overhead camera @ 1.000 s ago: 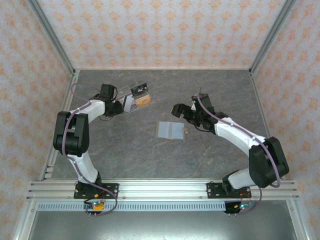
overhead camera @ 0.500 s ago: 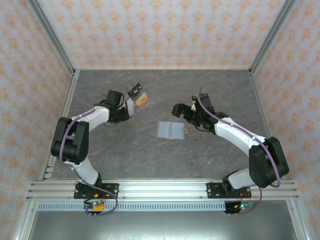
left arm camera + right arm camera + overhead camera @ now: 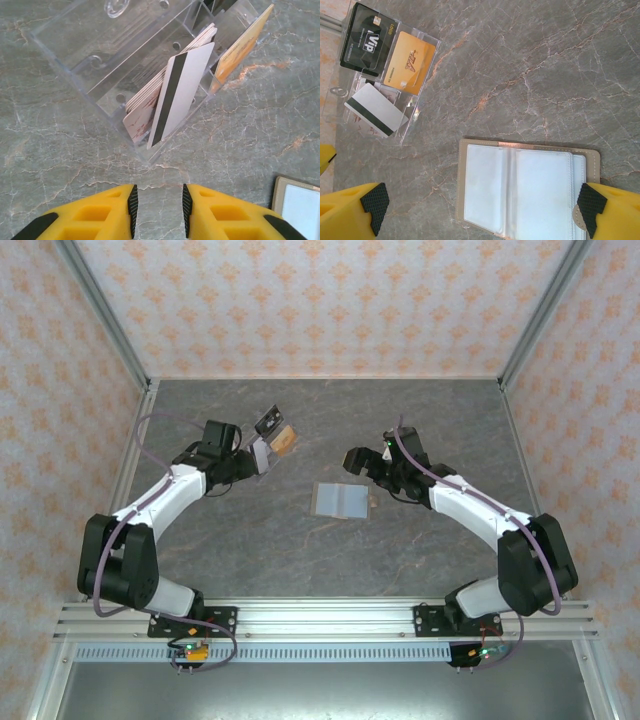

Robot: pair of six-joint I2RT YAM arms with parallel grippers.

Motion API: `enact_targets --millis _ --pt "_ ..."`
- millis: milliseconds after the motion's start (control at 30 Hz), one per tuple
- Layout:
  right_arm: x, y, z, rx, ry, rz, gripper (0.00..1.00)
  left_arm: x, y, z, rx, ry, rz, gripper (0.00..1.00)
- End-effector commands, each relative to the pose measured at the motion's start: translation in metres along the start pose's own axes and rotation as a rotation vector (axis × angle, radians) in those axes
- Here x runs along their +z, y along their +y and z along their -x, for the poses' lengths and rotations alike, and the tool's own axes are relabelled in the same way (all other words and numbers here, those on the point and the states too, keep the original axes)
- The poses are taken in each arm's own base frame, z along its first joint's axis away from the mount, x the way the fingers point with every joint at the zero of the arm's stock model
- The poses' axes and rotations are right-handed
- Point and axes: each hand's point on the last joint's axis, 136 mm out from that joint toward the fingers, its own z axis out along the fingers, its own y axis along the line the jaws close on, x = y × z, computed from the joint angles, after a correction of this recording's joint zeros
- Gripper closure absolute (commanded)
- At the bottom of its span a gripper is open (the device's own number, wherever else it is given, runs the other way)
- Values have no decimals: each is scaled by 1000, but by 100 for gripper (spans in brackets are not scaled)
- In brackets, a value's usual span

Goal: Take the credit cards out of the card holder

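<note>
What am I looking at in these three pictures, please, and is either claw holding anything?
These are two robot arms bolted to a grey table, each ending in a two-finger gripper. The overhead picture shows both; the other two come from cameras on the wrists, looking past yellow fingers. On the table lie an open card holder and a clear tray with cards leaning in it. The left gripper, slightly parted, points at the tray; the right gripper, wide open, faces the card holder. Neither holds anything.

A robot lab test cell: aluminium frame posts (image 3: pixel 102 312) hold patterned wall panels (image 3: pixel 320 300) around a grey stone-look tabletop (image 3: pixel 300 540).
</note>
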Motion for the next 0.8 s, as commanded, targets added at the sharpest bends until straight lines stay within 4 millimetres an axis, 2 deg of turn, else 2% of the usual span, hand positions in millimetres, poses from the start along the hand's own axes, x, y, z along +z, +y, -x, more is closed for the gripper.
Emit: enact_targets --millis 0,467,767 --pt "-2 8 8 -1 -32 18 1 0 -13 13 54 -7 -21 68" --pt "-2 7 6 -4 -25 16 1 29 -14 52 136 -9 92 66" --pt "-3 6 5 -6 -26 9 1 34 -8 60 264 26 157 66"
